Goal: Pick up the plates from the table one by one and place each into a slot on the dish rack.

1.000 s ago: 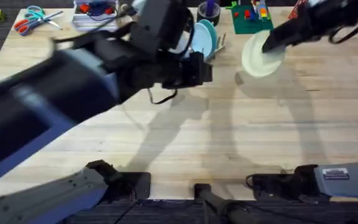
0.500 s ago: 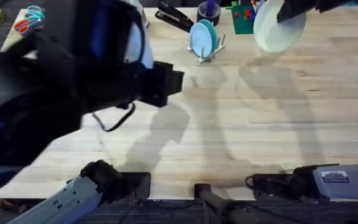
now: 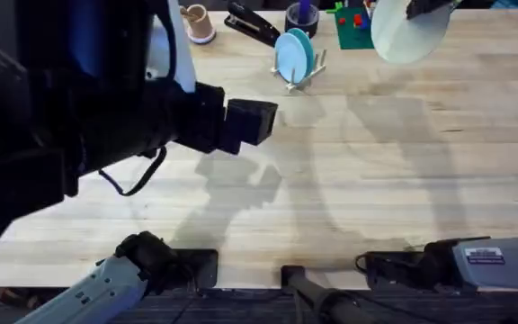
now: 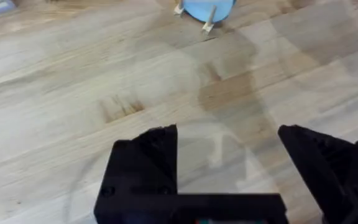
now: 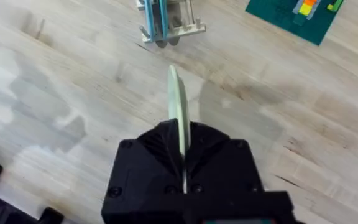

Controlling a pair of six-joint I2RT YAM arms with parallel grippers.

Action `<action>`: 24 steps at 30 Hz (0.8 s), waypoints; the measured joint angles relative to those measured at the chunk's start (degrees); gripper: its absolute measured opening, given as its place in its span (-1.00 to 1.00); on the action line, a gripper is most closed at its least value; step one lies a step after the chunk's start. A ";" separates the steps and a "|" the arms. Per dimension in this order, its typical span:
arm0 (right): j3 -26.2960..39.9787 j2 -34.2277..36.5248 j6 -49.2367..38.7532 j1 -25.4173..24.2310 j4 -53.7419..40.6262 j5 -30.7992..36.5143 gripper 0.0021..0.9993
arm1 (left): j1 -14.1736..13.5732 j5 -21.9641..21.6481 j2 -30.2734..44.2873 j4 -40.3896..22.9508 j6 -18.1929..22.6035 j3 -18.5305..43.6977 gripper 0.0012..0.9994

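Cream plate [image 5: 178, 99] stood edge-on, clamped between our right fingers [image 5: 182, 162], raised above the table [image 3: 376, 180]. Beyond them sat the dish rack [image 5: 166, 28], already holding the teal plate [image 3: 292, 54]. Our left fingers [image 4: 229, 162] hung spread apart, empty.

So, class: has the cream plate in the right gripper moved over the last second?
Yes. In the overhead view the cream plate, held in the right gripper, has travelled toward the far edge of the table, now level with the green board.
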 joint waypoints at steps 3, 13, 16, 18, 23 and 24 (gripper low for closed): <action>0.00 0.00 -0.39 0.00 0.13 0.02 -0.94 | 0.00 -1.05 0.00 0.04 0.13 0.00 0.99; 0.06 0.00 -1.22 0.45 2.20 0.22 -0.94 | 0.00 -2.14 0.00 0.04 0.15 0.00 0.99; 0.68 0.02 -1.46 1.64 3.32 1.25 -0.94 | 0.00 -2.17 0.00 0.05 0.15 0.00 0.99; 1.47 0.02 -1.51 3.33 4.15 3.14 -0.94 | 0.00 -2.17 0.00 0.07 0.15 0.00 0.99; 3.77 0.52 -2.20 8.13 7.79 7.35 -0.95 | 0.00 -2.17 0.00 0.05 0.15 0.00 0.99; 4.15 0.77 -2.30 8.73 8.61 7.75 -0.95 | 0.00 -2.17 0.00 0.04 0.15 0.00 0.99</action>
